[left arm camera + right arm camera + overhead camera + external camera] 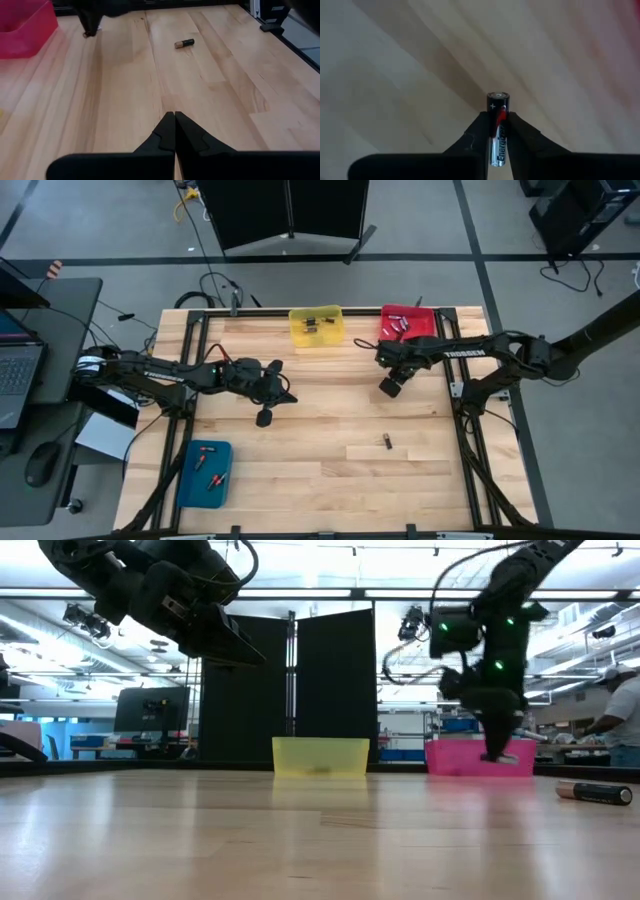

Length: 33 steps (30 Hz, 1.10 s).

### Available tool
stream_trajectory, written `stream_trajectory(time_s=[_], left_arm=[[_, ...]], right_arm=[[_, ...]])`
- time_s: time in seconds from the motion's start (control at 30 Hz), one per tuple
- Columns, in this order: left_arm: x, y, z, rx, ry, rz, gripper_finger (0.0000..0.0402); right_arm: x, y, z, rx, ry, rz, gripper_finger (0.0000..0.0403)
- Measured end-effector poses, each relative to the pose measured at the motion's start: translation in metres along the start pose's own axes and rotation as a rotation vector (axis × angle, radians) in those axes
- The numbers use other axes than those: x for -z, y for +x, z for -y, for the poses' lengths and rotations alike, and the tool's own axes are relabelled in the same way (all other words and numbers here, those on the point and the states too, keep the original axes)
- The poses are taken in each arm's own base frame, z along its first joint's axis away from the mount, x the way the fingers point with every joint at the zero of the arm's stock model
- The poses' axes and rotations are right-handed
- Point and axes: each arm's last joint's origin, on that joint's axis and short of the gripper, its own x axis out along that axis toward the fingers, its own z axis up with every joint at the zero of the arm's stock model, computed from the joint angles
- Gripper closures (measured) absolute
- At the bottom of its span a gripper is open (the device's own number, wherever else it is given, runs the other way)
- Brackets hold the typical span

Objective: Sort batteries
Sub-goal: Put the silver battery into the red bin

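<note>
My right gripper [389, 388] hangs over the table just on the near side of the red bin [408, 324], pointing down, and is shut on a silver, black and red battery [498, 125]. In the low view it [494, 754] shows in front of that bin [470, 758]. My left gripper [288, 394] waits shut [174, 116] above the table's left half, touching nothing. A loose dark battery [388, 442] lies on its side on the wood, also seen in the left wrist view [184, 43] and the low view [594, 792]. Other batteries lie in the red, yellow [316, 326] and blue [205, 473] bins. My right gripper pinches the battery's body [499, 137] between its two fingers, the cell lying along the fingers. Its plus end [498, 99] sticks out past the fingertips. The fingers come from above, pointing down, and the battery is held lifted clear of the wood.
The yellow bin and the red bin stand side by side at the far edge; the blue bin sits at the near left corner. Black frame rails [458, 395] run along the table's left and right sides. Bare wood spreads across the middle [330, 420].
</note>
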Motion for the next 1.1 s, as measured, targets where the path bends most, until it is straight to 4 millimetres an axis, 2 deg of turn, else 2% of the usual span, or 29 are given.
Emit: stream_trajectory(time_s=[0.1,0.2,0.33,0.43,0.57,0.9,1.1], left_arm=[[0.000,0.000,0.000,0.000,-0.017,-0.003,0.0396],[0.000,0.000,0.000,0.000,-0.020,-0.005,0.0396],[0.000,0.000,0.000,0.000,-0.020,-0.004,0.0396],[0.000,0.000,0.000,0.000,-0.019,-0.004,0.0396],[0.000,0.000,0.000,0.000,-0.019,-0.004,0.0396],[0.001,0.000,0.000,0.000,-0.016,-0.005,0.0396],[0.001,0.000,0.000,-0.003,-0.016,-0.006,0.0396]], right_arm=[[-0.017,-0.017,0.002,-0.012,-0.014,0.053,0.0352],[-0.037,-0.038,0.013,0.019,0.008,0.115,0.0352],[-0.055,-0.061,0.046,0.148,0.142,0.151,0.0352],[-0.062,-0.066,0.075,0.168,0.254,0.176,0.0352],[-0.067,-0.054,0.105,0.131,0.333,0.163,0.0352],[-0.090,0.007,0.154,0.127,0.415,0.094,0.0352],[-0.090,0.033,0.165,0.105,0.425,0.006,0.0352]])
